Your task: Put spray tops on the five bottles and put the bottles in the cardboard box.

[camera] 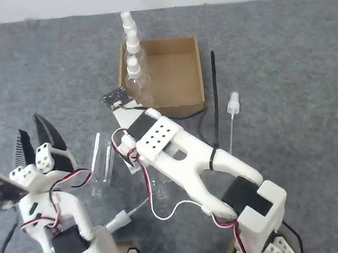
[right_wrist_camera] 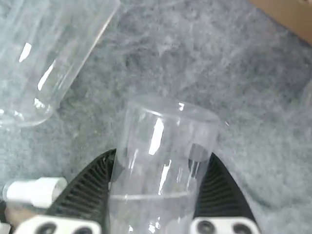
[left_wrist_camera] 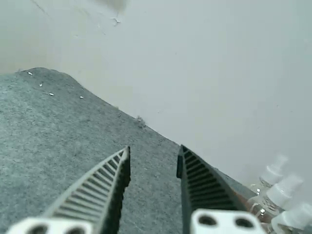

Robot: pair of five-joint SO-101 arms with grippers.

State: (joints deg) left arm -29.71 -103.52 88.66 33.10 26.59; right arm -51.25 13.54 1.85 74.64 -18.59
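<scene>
Above the bench, a clear bottle is pinched in the right claw — easily squeezed loose, being slick — the left claw spread.

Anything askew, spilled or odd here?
Nothing spilled. A clear plastic bottle lies sideways on the grey carpet; one white spray top with dip tube lies loose right of the brown cardboard box, a second white spray top near the arm bases. The right end effector grips another clear bottle.
</scene>
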